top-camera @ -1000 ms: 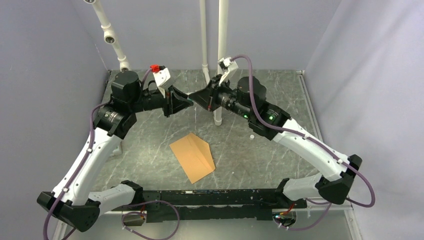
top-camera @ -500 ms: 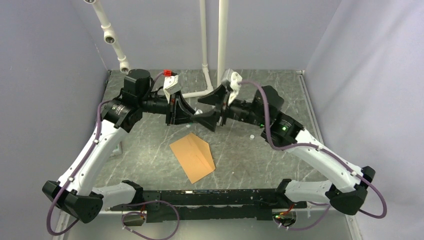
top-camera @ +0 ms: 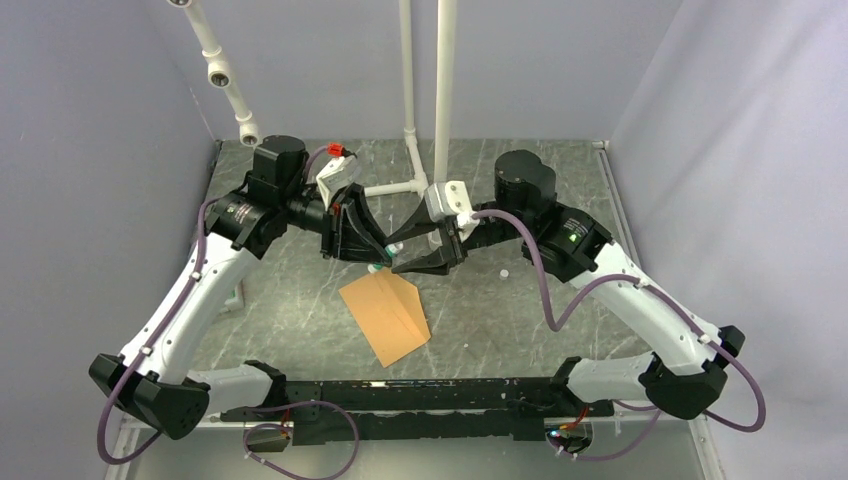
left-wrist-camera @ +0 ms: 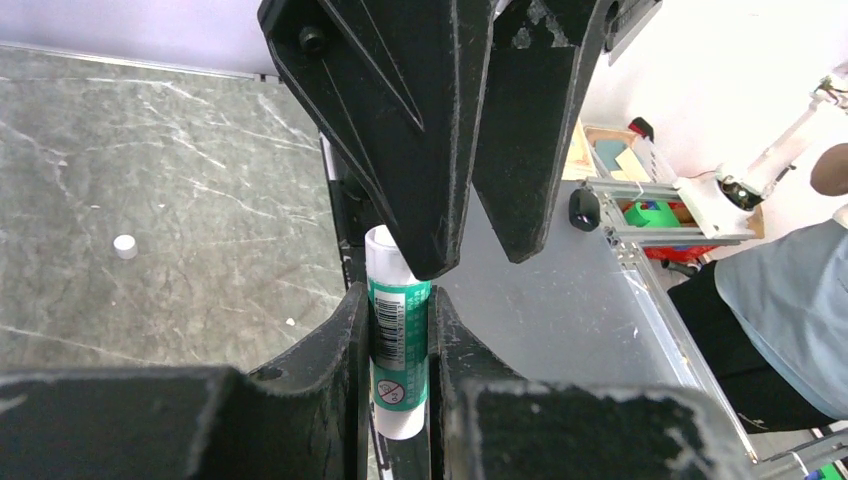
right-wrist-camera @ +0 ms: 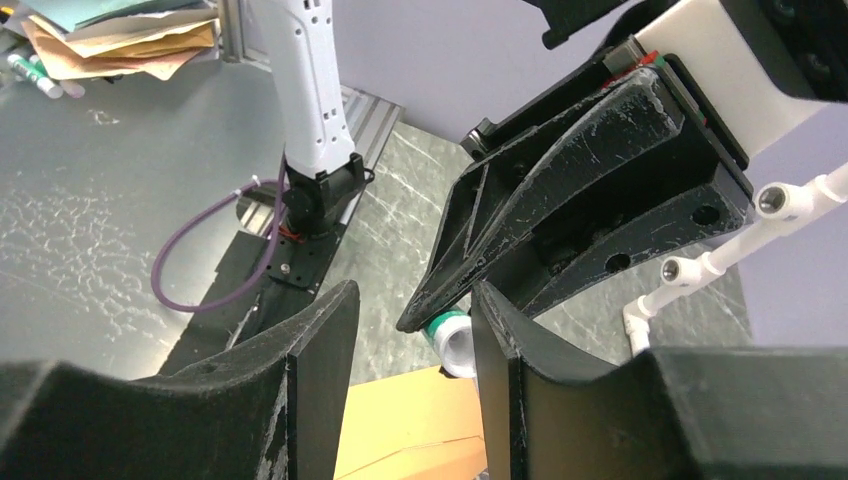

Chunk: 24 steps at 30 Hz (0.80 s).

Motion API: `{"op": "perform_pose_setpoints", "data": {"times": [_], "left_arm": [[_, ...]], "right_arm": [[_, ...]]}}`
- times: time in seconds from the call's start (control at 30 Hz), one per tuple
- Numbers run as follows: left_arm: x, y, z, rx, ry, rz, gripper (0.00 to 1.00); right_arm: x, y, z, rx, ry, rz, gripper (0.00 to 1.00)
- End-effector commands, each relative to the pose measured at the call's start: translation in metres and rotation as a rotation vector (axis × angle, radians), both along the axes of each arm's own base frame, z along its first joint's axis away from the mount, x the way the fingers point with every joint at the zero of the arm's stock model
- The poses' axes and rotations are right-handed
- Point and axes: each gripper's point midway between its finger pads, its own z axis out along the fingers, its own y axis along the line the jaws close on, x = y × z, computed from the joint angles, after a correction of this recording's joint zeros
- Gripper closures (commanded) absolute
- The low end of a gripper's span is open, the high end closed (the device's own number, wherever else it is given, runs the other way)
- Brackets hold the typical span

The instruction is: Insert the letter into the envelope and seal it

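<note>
The envelope [top-camera: 385, 315] lies flat on the bench [top-camera: 560, 180], near the front rail between the two arms. It shows one long crease, and I cannot tell whether its flap is folded down. No pale sheet shows anywhere on its own, so the letter is most likely already inside, though the paper hides it.

The left tool [left-wrist-camera: 398, 300] is clenched on a green-and-white glue stick [left-wrist-camera: 398, 345], held high above the bench. The right tool [right-wrist-camera: 410, 330] is partly open and grasps nothing. In its own wrist view the stick's pale end [right-wrist-camera: 452, 340] shows in the gap between its fingers. In the left wrist view one of those fingers overlaps the stick's top.

A small white round piece [top-camera: 503, 272] rests on the bench to the right, well apart from the envelope. It may be the stick's cap, but it is too small to tell.

By my judgement the insertion is done and the sealing is in hand. Glue has yet to go on the flap, which must then be folded and pressed.
</note>
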Motion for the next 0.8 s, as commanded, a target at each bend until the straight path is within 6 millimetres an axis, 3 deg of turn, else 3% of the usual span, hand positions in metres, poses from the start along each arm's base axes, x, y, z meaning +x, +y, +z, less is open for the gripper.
{"op": "perform_pose_setpoints", "data": {"times": [0.0,0.3,0.57,0.77], "left_arm": [[-0.017,0.005,0.020,-0.070,-0.051,-0.096,0.98],[-0.026,0.008,0.022,-0.084,-0.041,-0.134,0.98],[-0.026,0.009,0.026,-0.089,-0.059,-0.128,0.98],[-0.027,0.009,0.027,-0.092,-0.061,-0.133,0.98]], "right_arm": [[-0.013,-0.009,0.008,0.009,-0.053,0.067,0.52],[-0.005,-0.004,0.008,0.029,-0.042,0.036,0.46],[-0.005,0.001,0.008,0.039,-0.019,0.052,0.56],[-0.003,0.002,0.002,0.020,-0.007,0.047,0.54]]}}
